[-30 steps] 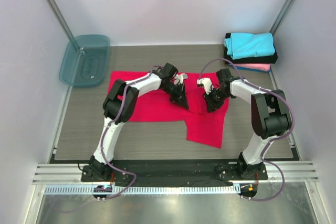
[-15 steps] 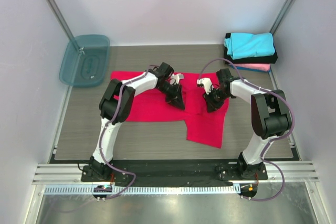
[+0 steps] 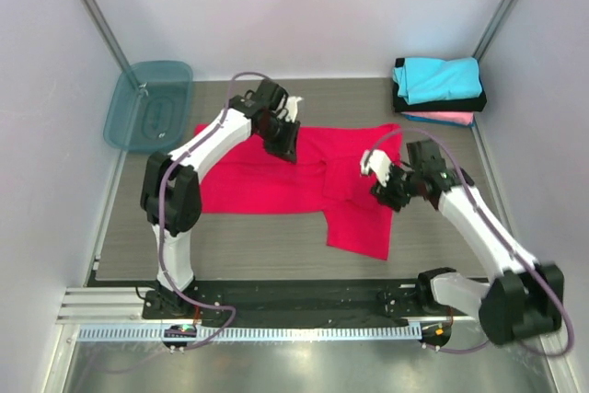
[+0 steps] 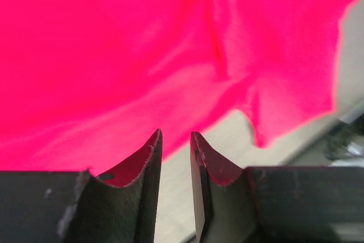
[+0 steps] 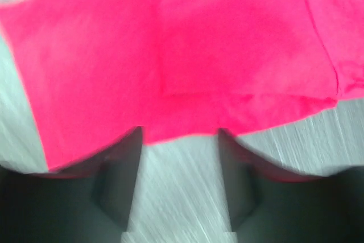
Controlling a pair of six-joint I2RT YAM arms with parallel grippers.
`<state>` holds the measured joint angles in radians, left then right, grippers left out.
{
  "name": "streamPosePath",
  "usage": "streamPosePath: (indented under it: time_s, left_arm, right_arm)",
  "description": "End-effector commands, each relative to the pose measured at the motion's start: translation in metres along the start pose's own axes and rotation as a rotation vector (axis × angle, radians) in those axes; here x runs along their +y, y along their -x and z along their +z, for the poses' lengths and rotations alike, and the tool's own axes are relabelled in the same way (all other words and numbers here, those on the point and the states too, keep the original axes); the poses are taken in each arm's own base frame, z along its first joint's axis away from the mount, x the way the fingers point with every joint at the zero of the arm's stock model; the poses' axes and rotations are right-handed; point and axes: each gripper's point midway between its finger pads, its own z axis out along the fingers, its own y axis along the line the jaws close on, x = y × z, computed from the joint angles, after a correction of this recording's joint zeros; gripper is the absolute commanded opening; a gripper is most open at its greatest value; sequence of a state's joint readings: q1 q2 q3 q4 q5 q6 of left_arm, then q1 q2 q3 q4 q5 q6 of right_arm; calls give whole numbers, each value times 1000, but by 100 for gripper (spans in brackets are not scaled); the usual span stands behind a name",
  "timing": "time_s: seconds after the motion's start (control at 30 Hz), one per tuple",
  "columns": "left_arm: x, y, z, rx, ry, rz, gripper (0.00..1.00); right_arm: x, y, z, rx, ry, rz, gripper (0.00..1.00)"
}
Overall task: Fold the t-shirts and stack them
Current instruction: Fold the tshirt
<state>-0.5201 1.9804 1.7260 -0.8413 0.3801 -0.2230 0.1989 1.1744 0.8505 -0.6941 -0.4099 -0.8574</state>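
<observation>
- The red t-shirt lies spread across the middle of the desk, with one flap reaching toward the near edge. The cyan t-shirt, black t-shirt and pink t-shirt sit stacked in the far right corner.
- The red cloth looks light and limp. It will likely sag and drag rather than keep its shape, so a hem or corner pinched on both sides at once suits best.
- The left gripper hovers near the shirt's far edge, jaws narrowly parted and holding nothing.
- The right gripper is by the shirt's right edge, jaws spread wide and empty.
</observation>
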Motion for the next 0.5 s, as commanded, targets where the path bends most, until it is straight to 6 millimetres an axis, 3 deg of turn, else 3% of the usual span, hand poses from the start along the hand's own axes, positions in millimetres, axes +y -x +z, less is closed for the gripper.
streamPosePath:
  time_s: [0.0,0.03,0.07,0.1,0.13,0.23,0.47]
  left_arm:
    - [52,12,-32,-48,242,90,30]
    - [57,10,-35,-39,245,87,33]
    - [66,9,-39,-36,236,78,42]
    - [70,8,-43,-41,239,73,46]
    - [75,5,-43,-35,248,63,51]
    - [94,-2,-51,-26,282,35,52]
    - [108,-12,-62,-32,309,21,52]
  right_arm:
    - [36,-39,-3,46,62,-223,66]
    - [42,-42,-8,34,55,-271,73]
    - [59,-60,-6,64,115,-322,82]
    - [70,-65,-7,62,152,-356,84]
    - [86,-76,-13,78,206,-382,84]
    - [112,-93,-13,64,299,-523,82]
    - [128,-92,-9,-27,320,-671,79]
